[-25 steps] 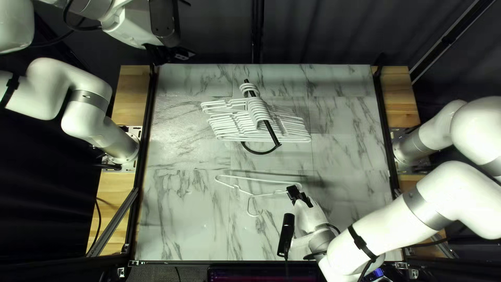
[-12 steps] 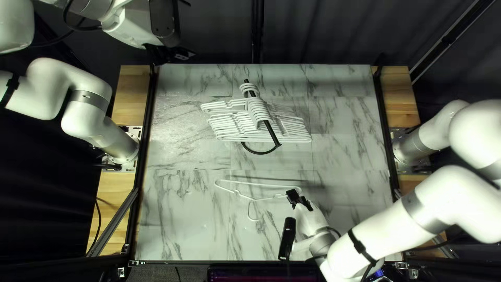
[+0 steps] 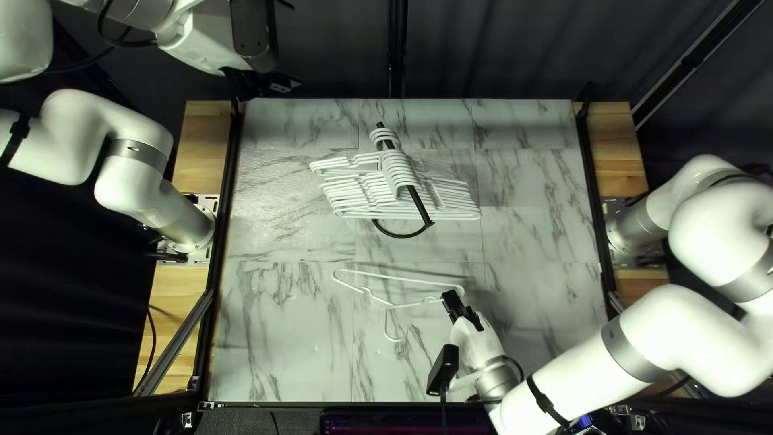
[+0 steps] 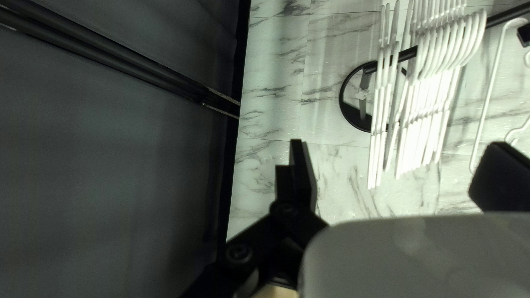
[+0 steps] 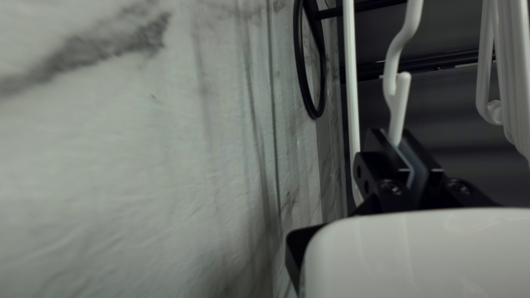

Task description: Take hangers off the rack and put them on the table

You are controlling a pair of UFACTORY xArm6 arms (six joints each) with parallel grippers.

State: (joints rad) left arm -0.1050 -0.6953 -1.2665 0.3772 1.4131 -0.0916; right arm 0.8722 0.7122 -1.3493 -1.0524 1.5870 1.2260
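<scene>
One hanger [image 3: 403,279] is off the rack [image 3: 419,204], grasped by the right gripper [image 5: 393,138], lower centre of the top left view; contact with the tabletop [image 3: 282,338] cannot be confirmed. Remaining hangers [image 3: 398,171], upper centre, await removal. Left gripper [image 4: 397,160] stands open, released

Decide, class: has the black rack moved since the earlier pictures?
No; in the top left view the black rack keeps its place against the table.

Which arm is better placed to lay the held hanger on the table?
Right, I'd judge: the right end effector is shut on the held hanger, over the near part of the table. The left end effector is open, holding nothing, near the far edge.
</scene>
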